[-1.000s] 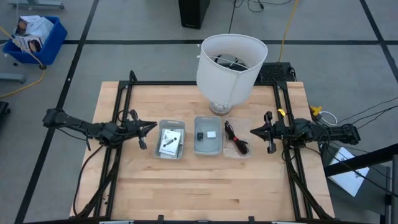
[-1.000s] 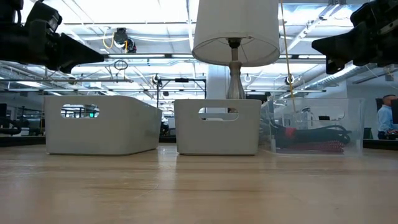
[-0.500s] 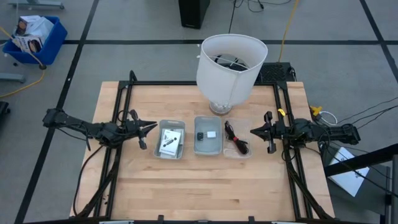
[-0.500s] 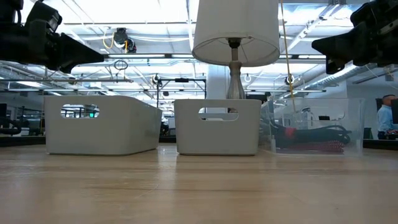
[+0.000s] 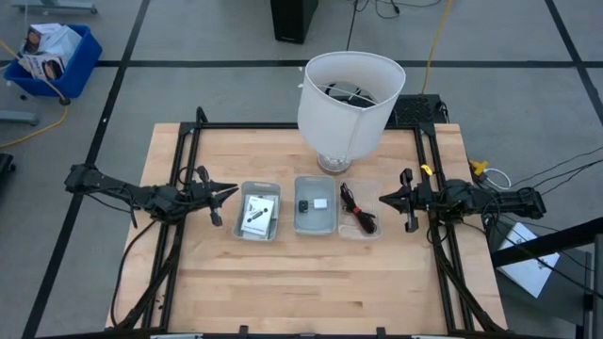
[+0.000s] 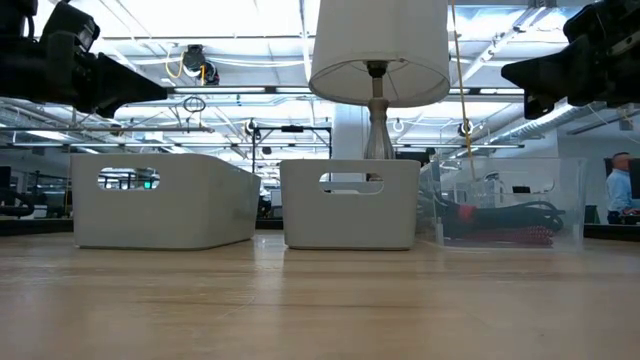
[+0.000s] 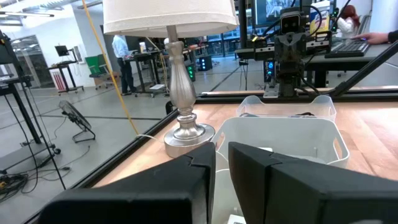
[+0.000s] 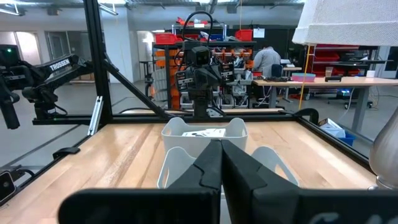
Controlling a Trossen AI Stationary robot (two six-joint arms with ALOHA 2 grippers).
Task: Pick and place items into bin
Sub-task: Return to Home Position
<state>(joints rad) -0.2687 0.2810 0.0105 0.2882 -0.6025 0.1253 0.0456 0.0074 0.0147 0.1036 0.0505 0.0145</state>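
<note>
Three small bins stand in a row at mid-table. The left white bin [image 5: 260, 212] holds white square packets [image 5: 256, 215]. The middle grey bin [image 5: 315, 218] holds a tiny black cube [image 5: 303, 204] and a tiny white piece [image 5: 320, 202]. The right clear bin [image 5: 361, 229] holds a black coiled cable [image 5: 357, 211] with some red on it [image 6: 500, 238]. My left gripper [image 5: 234, 191] hangs slightly open and empty left of the row, above the table. My right gripper [image 5: 382, 199] hangs shut and empty right of the row.
A big white lampshade [image 5: 350, 89] on a silver foot [image 5: 332, 162] stands just behind the bins. Black frame rails [image 5: 188, 151] run along the table's left and right sides. Bare wood lies in front of the bins [image 5: 311, 282].
</note>
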